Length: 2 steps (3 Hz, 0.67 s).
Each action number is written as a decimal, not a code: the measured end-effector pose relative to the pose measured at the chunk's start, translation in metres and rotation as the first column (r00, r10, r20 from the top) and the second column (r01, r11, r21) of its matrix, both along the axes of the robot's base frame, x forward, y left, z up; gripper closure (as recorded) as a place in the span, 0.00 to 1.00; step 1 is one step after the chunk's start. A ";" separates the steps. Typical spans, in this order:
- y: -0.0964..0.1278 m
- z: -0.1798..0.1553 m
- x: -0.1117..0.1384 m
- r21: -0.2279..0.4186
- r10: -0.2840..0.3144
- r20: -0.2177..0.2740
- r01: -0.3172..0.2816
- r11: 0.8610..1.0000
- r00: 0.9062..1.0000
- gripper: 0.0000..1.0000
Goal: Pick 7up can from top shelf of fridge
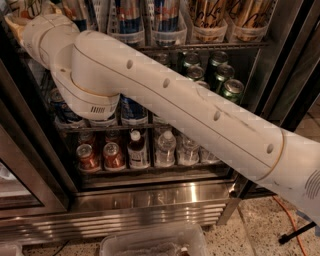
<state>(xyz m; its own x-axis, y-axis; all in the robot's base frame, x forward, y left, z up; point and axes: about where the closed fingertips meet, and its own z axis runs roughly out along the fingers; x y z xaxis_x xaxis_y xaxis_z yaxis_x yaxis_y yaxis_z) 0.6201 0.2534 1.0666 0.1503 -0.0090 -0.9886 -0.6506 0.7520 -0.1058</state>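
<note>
My white arm (170, 105) reaches from the lower right up to the top left of the open fridge (150, 200). My gripper (11, 22) is at the far top left, at the level of the top shelf (200, 47); only a tan tip shows past the wrist. A whitish shape with dark markings (27, 6) sits right above the wrist at the picture's edge; I cannot tell whether it is the 7up can. The top shelf carries clear bins of tall cans (127, 20).
Dark green cans (225, 75) and blue cans (132, 107) stand on the middle rack, partly behind my arm. Red cans (89, 157) and bottles (165, 147) fill the lower rack. A clear plastic tub (155, 242) lies on the floor, and an orange cable (285, 215) runs at the right.
</note>
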 end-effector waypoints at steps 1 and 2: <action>-0.006 0.006 -0.004 0.007 -0.010 0.010 0.010 1.000 1.000 1.00; -0.008 0.010 -0.006 0.006 -0.010 0.017 0.010 1.000 1.000 1.00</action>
